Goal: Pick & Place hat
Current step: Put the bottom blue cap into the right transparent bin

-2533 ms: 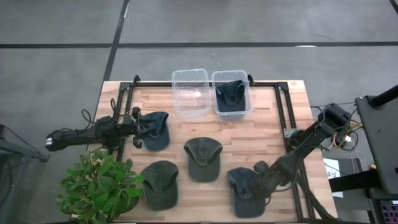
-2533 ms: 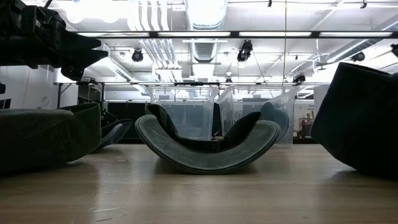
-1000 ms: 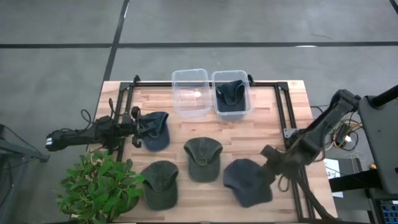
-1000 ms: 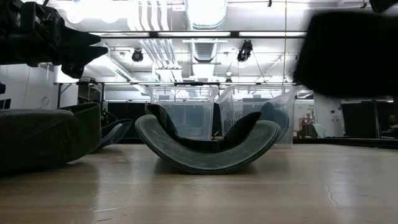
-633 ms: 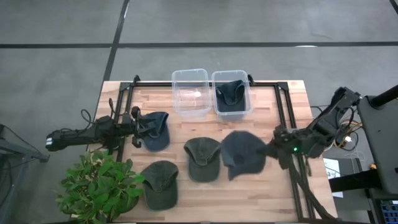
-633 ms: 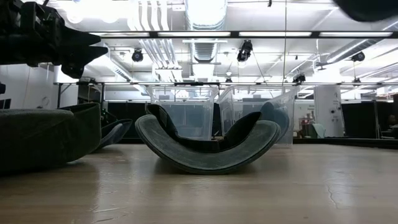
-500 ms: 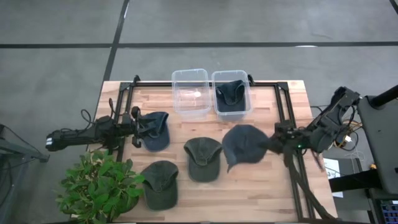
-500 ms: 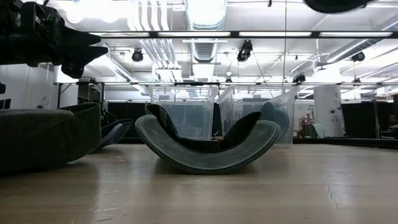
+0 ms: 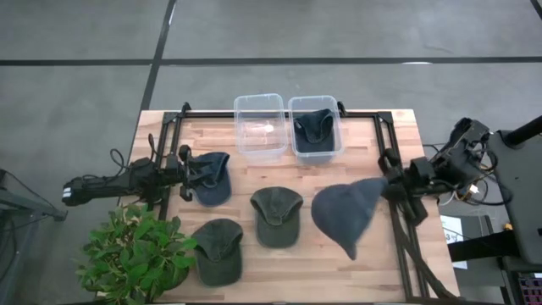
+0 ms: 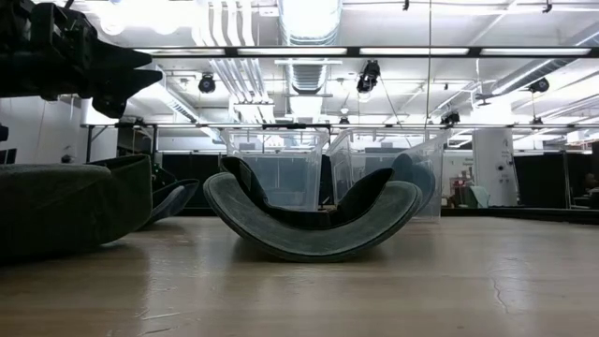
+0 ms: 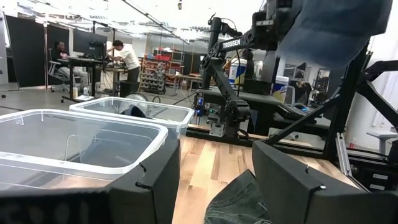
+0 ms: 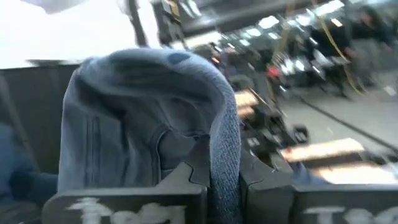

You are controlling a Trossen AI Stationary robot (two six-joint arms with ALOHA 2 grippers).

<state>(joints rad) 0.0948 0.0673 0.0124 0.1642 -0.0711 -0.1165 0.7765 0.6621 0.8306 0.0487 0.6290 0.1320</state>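
Note:
My right gripper (image 9: 385, 185) is shut on a blue denim hat (image 9: 345, 216), held high above the table's right half. A second blue hat (image 9: 212, 178) lies at the table's left. My left gripper (image 9: 185, 165) stands open at that hat's left edge. In the left wrist view a bit of a green hat farther off shows between the fingers. Two green hats (image 9: 277, 216) (image 9: 218, 250) lie on the near half. At the far edge the left clear bin (image 9: 260, 127) is bare; the right bin (image 9: 315, 144) holds a dark hat (image 9: 313, 125). My right gripper pinches a folded edge of the denim hat (image 12: 224, 165) between its two fingers. The fingers come roughly level from the table's right side. The hat is lifted clear of the table and spreads away from the fingers toward the table's left and near side.
A potted plant (image 9: 135, 254) stands at the near left corner. A black frame (image 9: 385, 135) runs along the table's far and right sides. In the low view a green hat (image 10: 309, 225) lies brim up in the middle and another (image 10: 65, 211) at the left.
My right gripper has risen and gone toward the far and right edges with the denim hat. The hat has gone up out of the low view's top and has swung about below the fingers. My left gripper has kept still.

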